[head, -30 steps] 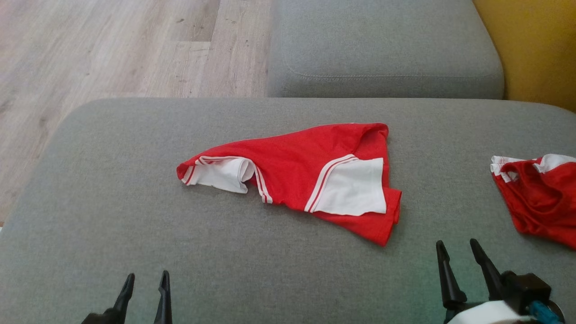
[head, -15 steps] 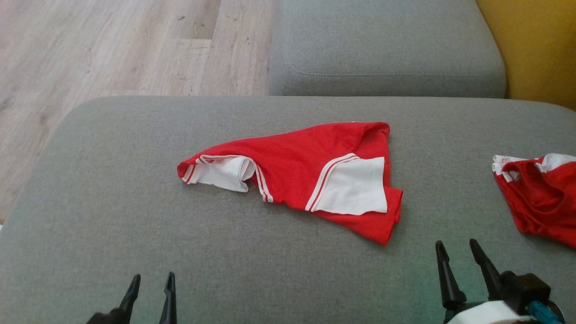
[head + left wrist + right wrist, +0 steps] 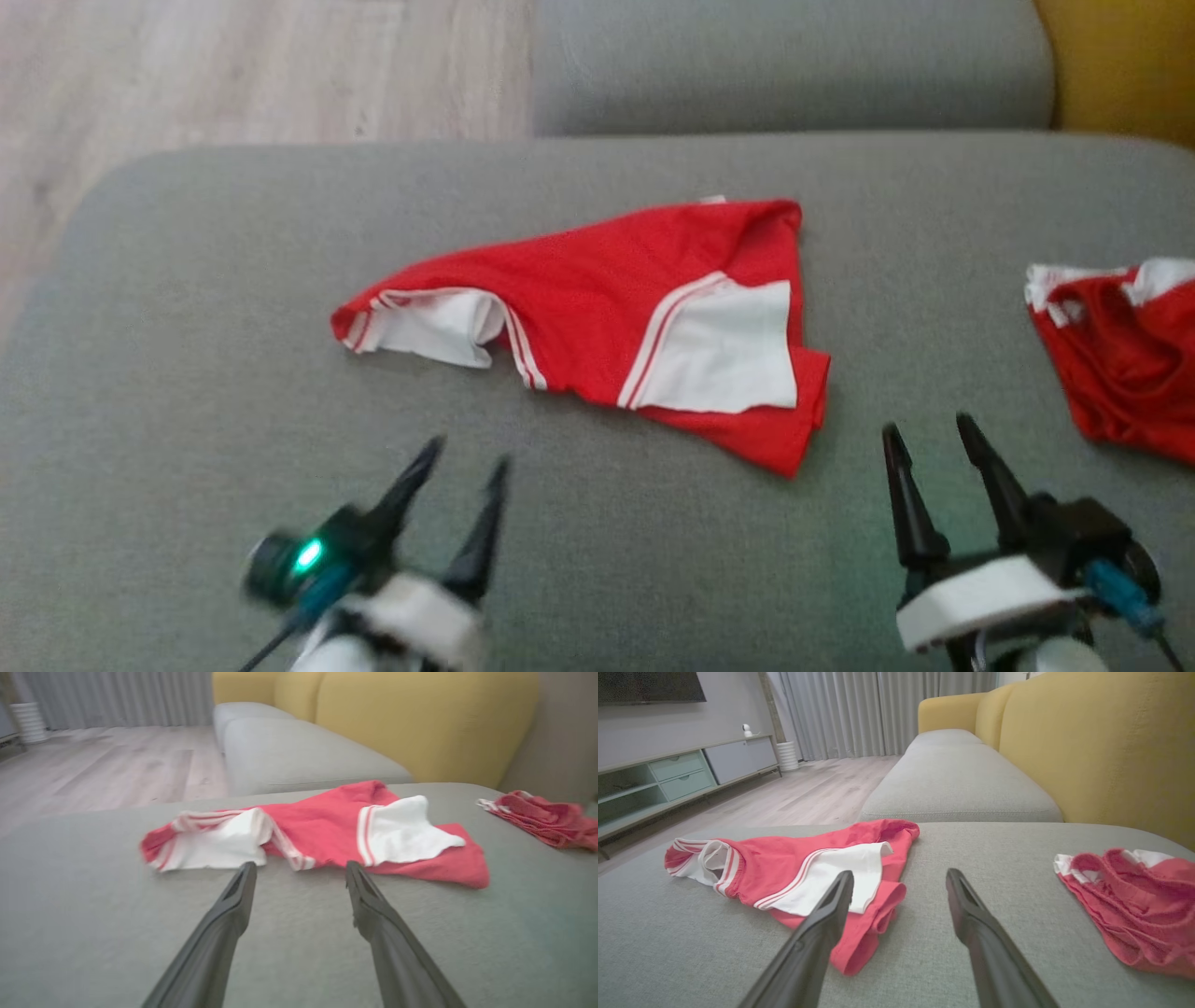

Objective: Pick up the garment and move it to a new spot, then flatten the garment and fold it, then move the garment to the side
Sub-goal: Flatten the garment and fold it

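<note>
Grey sofa cushion [image 3: 187,327], rumpled red garment [image 3: 597,299] at its middle.
Left gripper [image 3: 470,450], fingers apart, aims at its near hem, likely for the pick; right gripper [image 3: 925,424], likewise spread and empty, hovers by its corner.

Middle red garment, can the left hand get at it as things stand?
Probably yes: the left hand is open and points toward the garment, with bare cushion between them and nothing in the way.
</note>
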{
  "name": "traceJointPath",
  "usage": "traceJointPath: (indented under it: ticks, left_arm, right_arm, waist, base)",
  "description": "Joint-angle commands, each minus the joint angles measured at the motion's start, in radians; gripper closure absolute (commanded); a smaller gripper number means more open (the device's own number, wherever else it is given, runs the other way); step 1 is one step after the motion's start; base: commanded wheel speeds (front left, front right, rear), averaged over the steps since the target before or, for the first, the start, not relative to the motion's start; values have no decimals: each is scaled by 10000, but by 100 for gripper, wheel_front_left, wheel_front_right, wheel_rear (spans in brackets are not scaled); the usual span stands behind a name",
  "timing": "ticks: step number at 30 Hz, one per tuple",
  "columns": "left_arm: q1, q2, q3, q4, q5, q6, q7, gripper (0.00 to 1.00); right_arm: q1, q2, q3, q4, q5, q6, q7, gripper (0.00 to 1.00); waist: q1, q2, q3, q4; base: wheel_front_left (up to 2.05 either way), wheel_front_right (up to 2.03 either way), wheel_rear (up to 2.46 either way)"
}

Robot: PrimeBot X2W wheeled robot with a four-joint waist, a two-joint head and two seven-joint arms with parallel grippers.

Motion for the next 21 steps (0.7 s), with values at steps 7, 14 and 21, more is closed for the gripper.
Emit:
traceJointPath:
  ticks: [7, 14, 21]
  left_arm:
    - [-2827, -1136, -167, 1791, 320, -670, 480, 0]
    - [-3625, -1584, 598, 3782, -391, -603, 394, 0]
    - [-3921, -1868, 1040, 4422, -913, -757, 81, 0]
  right_arm:
    - [-1406, -74, 554, -734, -197, 65, 125, 0]
    - [-1723, -74, 384, -740, -224, 65, 21, 0]
    - [-1808, -74, 325, -615, -154, 65, -99, 0]
  waist:
    - [0, 0, 1778, -1065]
    - [0, 0, 2378, -1592]
    - [0, 0, 2475, -1743]
  base:
    - [0, 0, 0]
    - [0, 0, 0]
    - [0, 0, 0]
